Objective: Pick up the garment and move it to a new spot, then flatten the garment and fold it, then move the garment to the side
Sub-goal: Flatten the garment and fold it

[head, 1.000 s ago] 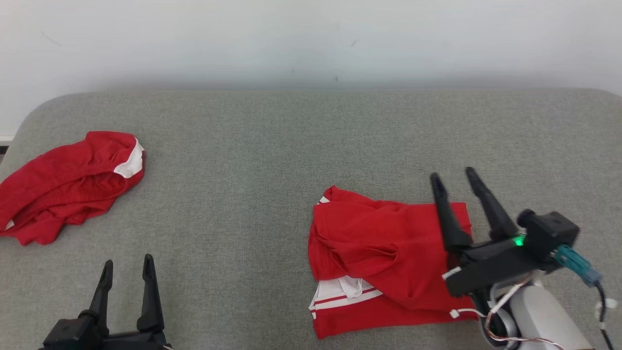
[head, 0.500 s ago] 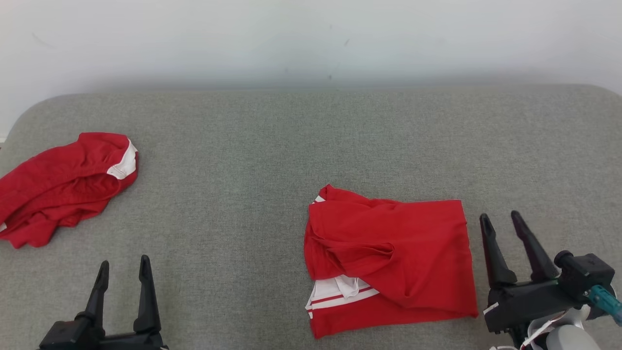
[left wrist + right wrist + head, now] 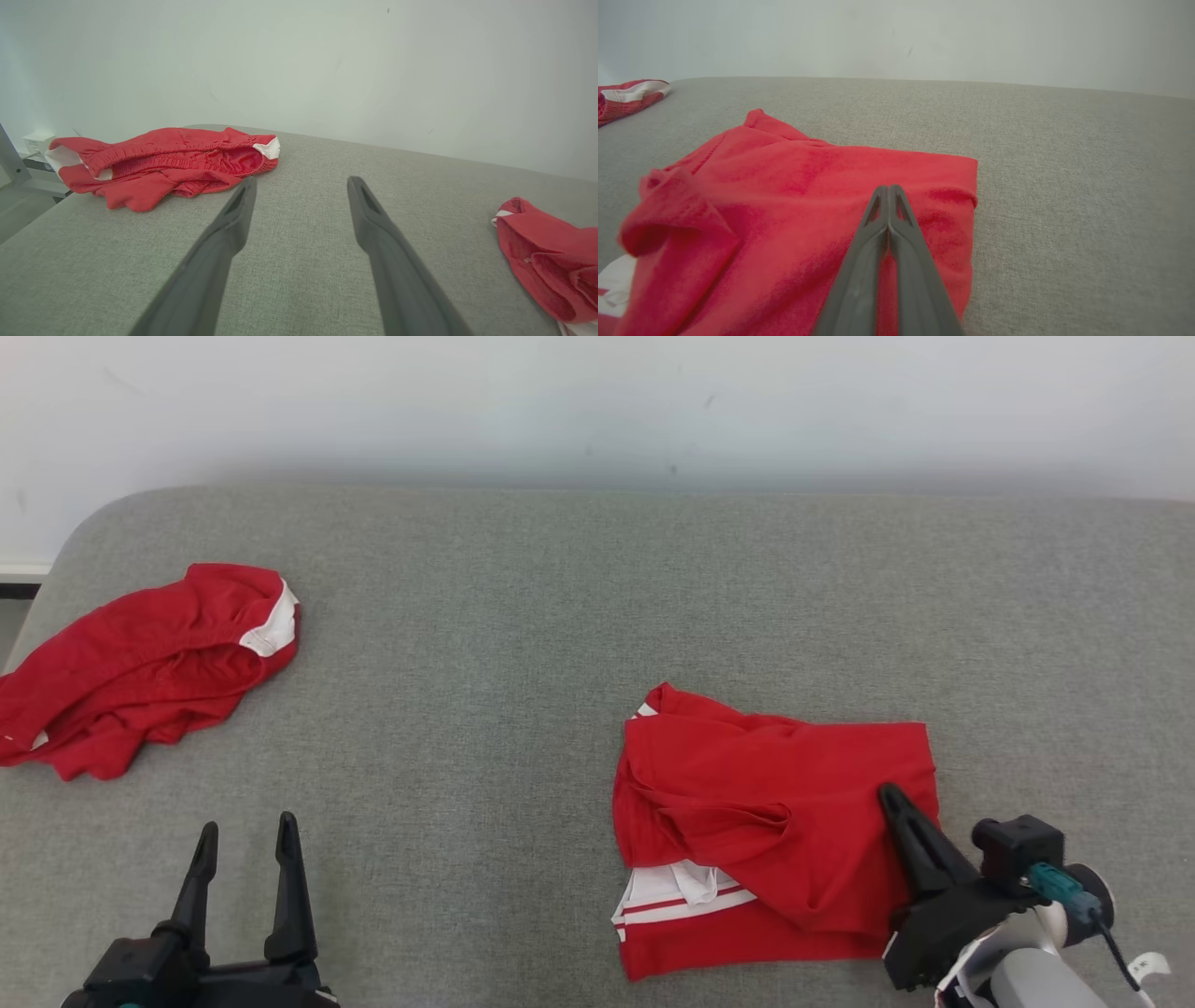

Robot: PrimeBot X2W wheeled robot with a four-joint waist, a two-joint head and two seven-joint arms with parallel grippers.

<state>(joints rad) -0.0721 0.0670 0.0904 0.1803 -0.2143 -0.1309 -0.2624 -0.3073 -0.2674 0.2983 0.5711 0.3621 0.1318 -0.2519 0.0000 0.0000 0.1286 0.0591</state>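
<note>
A red garment [image 3: 747, 803] with white stripes lies folded on the grey cushion, right of centre; it also shows in the right wrist view [image 3: 784, 196] and at the left wrist view's right edge [image 3: 546, 252]. My right gripper [image 3: 887, 793] is shut, its two fingers pressed together, tips [image 3: 888, 187] over the garment's right part near its edge. I see no cloth between the fingers. My left gripper [image 3: 247, 823] stands open at the lower left above bare cushion [image 3: 302, 179], holding nothing.
A second red garment [image 3: 140, 672] with white patches lies crumpled at the cushion's far left [image 3: 163, 158], near the edge. The grey cushion [image 3: 560, 616] ends at a white wall behind. Bare cushion lies between the two garments and right of the folded one.
My right gripper has gone from open to shut and moved from beside the folded garment's right edge back over it. The head camera has shifted slightly. The left gripper has not moved.
</note>
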